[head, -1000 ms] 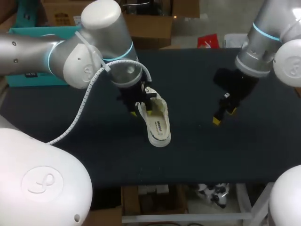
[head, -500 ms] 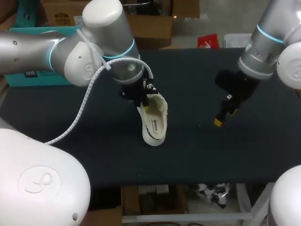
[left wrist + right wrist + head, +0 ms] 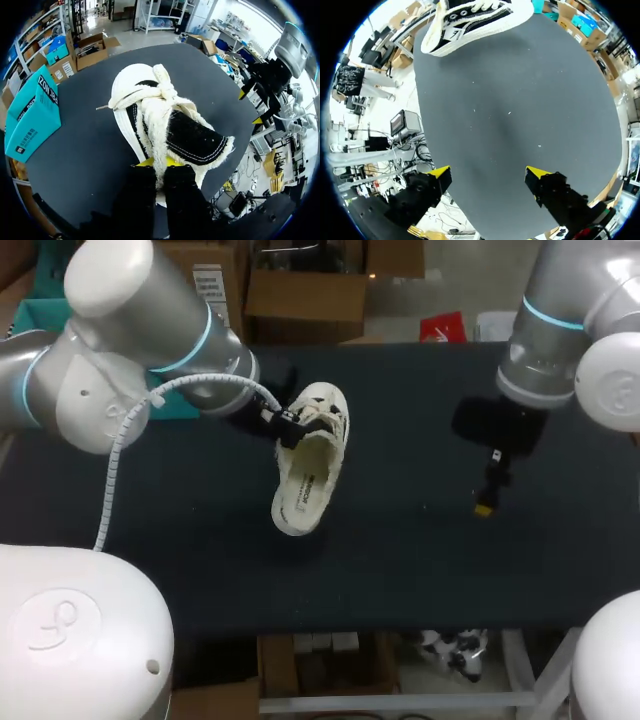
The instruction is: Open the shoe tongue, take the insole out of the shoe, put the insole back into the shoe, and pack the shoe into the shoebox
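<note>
Left gripper [image 3: 287, 427] is clamped shut on the shoe [image 3: 310, 455]. In the left wrist view both fingers [image 3: 136, 192] pinch the fleecy rim of the shoe's opening from 2 sides, with the yellow tips just showing under it. The shoe is white with a black upper and knotted white laces, toe pointing away from the left gripper. It sits tilted over the middle of the table [image 3: 400, 570], slightly toward the left edge, opening and pale lining facing up. Cannot tell if its heel touches the table.

Right gripper [image 3: 487, 498] hangs over the right half of the table, well apart from the shoe. Its 2 yellow tips are spread wide with nothing between them.

Teal shoebox [image 3: 32, 117] lies at the table's far left corner, apart from the shoe.
</note>
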`<state>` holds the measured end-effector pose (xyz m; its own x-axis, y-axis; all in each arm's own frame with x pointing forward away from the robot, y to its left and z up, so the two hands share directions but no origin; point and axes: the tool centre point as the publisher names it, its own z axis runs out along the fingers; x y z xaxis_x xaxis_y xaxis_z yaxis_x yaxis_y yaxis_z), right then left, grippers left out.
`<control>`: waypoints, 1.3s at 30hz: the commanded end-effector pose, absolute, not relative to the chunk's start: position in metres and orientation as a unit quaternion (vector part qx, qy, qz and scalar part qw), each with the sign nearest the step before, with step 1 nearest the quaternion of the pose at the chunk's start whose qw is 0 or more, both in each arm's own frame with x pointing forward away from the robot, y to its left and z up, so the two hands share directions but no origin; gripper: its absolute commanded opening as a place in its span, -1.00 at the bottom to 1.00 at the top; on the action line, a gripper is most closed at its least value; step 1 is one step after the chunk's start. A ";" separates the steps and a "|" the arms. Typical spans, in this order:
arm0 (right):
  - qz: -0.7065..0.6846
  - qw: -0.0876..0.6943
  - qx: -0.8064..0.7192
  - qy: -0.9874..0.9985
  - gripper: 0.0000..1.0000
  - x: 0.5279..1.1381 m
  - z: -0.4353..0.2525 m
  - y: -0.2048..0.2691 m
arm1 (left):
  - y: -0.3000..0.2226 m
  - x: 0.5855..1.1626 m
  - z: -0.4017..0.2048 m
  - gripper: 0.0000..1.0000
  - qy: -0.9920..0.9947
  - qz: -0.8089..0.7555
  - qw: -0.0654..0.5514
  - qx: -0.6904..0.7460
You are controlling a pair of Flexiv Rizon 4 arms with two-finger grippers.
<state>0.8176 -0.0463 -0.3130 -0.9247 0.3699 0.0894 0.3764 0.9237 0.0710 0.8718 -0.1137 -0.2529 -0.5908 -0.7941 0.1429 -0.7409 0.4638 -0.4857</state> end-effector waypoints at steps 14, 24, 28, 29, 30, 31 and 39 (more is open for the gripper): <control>-0.095 -0.093 -0.026 -0.991 1.00 0.810 -0.298 -0.064 | -0.050 0.859 -0.153 -1.00 0.910 -0.325 0.118 -0.227; -0.095 -0.093 -0.026 -0.991 1.00 0.810 -0.298 -0.064 | 0.035 0.934 -0.071 -1.00 0.933 -0.313 0.164 -0.072; -0.095 -0.093 -0.026 -0.991 1.00 0.810 -0.298 -0.064 | 0.075 0.978 -0.043 -1.00 0.937 -0.301 0.173 -0.034; -0.095 -0.093 -0.026 -0.991 1.00 0.810 -0.298 -0.064 | 0.088 0.992 -0.034 -1.00 0.938 -0.297 0.178 -0.026; -0.095 -0.093 -0.026 -0.991 1.00 0.810 -0.298 -0.064 | 0.101 1.004 -0.026 -1.00 0.938 -0.299 0.175 -0.014; -0.095 -0.093 -0.026 -0.991 1.00 0.810 -0.298 -0.064 | 0.112 1.016 -0.019 -1.00 0.939 -0.298 0.172 -0.001; -0.095 -0.093 -0.026 -0.991 1.00 0.810 -0.298 -0.064 | 0.198 1.090 -0.023 -1.00 0.948 -0.279 0.151 0.032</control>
<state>0.8100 -0.0635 -0.2977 -0.9812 0.0691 -0.1801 0.0335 0.9806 0.1933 1.0348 0.1669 -0.0308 -0.8560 -0.1515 -0.4942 0.1288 0.8634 -0.4878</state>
